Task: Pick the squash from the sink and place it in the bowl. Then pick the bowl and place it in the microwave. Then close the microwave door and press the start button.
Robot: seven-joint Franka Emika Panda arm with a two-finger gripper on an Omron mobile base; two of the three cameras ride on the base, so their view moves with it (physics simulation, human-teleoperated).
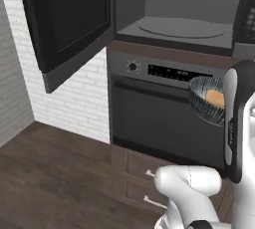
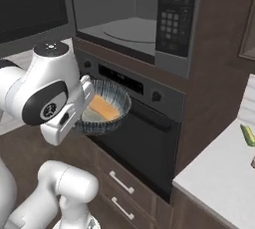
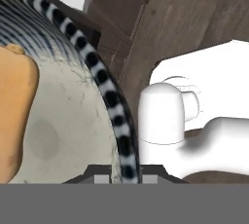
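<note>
The squash [image 2: 103, 107] lay already inside the bowl [image 2: 112, 104], so the first part of the task looked finished. The step in hand was, as I judge it, the carrying of the bowl to the microwave [image 2: 130, 24].

The gripper [image 3: 124, 172] was closed on the bowl's rim and held the bowl in the air, in front of the oven [image 1: 159, 118] and lower than the microwave floor.

The microwave door [image 1: 64, 21] stood wide open to the left, and the turntable plate [image 1: 182, 28] was bare.

The next move probably asked for lifting the bowl above the front edge of the microwave, then pushing it inward, keeping it level so the squash would not roll out.
</note>
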